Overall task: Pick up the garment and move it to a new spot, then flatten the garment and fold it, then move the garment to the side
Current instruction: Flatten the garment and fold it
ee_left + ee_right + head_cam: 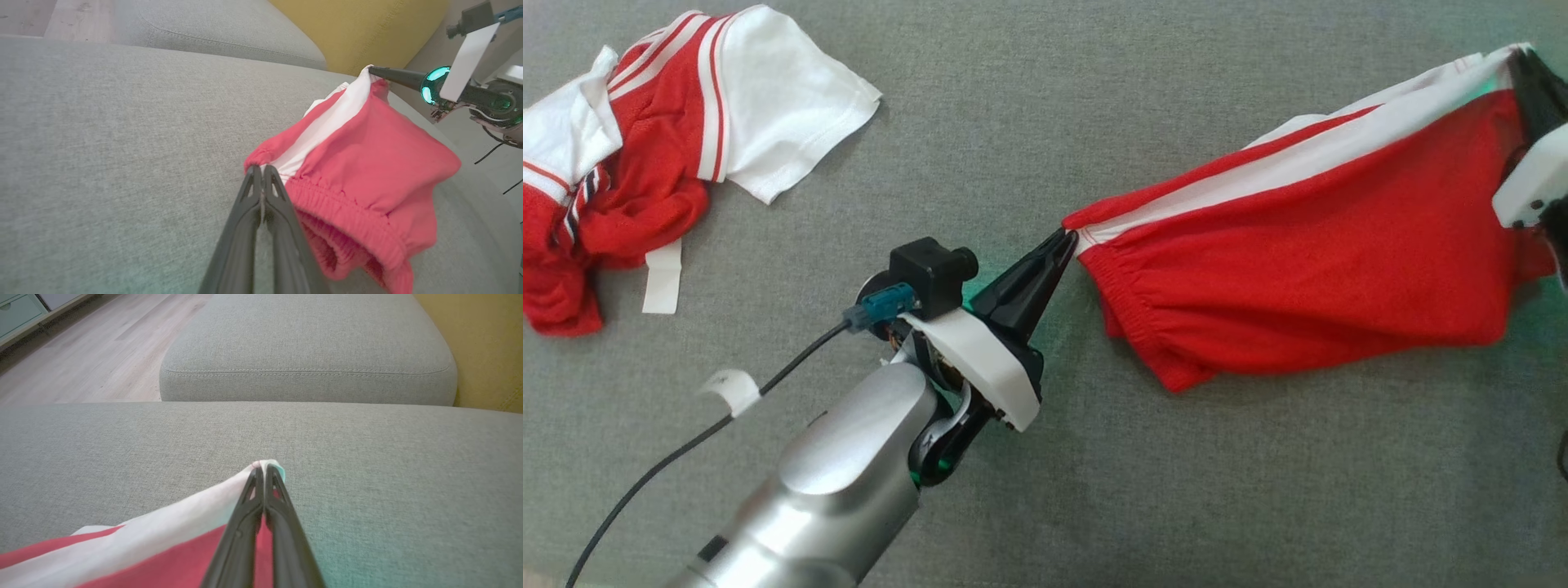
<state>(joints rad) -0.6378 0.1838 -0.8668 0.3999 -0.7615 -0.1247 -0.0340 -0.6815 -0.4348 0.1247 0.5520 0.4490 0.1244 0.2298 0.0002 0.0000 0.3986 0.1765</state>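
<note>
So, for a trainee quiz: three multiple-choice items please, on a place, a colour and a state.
1. In the head view, the crumpled red-and-white shirt lies: A upper left; B lower right; C centre.
2. The stripe on the red elastic-waist shorts is: A blue; B white; C black.
3. The left gripper has its fingers: A spread wide; B shut on nothing; C shut on the shorts.
Key: A, it lies at that corner of the grey fabric cushion; B, a white band runs along them; C, they pinch the waistband.

Crumpled red-and-white jersey [662, 163] on grey cushion [1013, 122], what looks like a yellow backrest [359, 28], wooden floor [81, 355]
</note>
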